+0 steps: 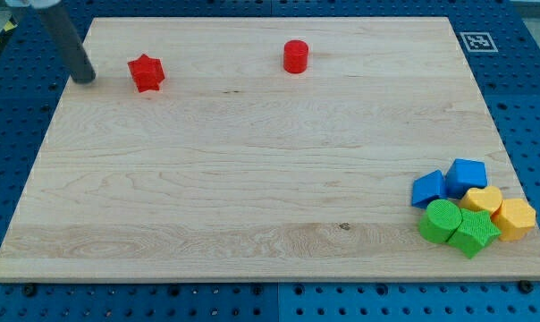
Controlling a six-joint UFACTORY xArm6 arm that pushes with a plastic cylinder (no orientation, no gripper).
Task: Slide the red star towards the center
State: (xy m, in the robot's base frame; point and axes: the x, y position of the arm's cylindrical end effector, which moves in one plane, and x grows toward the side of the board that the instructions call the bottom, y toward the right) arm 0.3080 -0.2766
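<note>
Near the view's top-left corner of the wooden board [252, 179], my tip [85, 77] sits just left of the red star [146, 72], not touching; it has no jaws. A red cylinder [295, 56] stands well right.

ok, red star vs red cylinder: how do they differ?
The red star is pointed in outline; the red cylinder is round. The star sits near the board's left edge, just right of my tip; the cylinder stands nearer the top middle, farther from it. Both are red.
</note>
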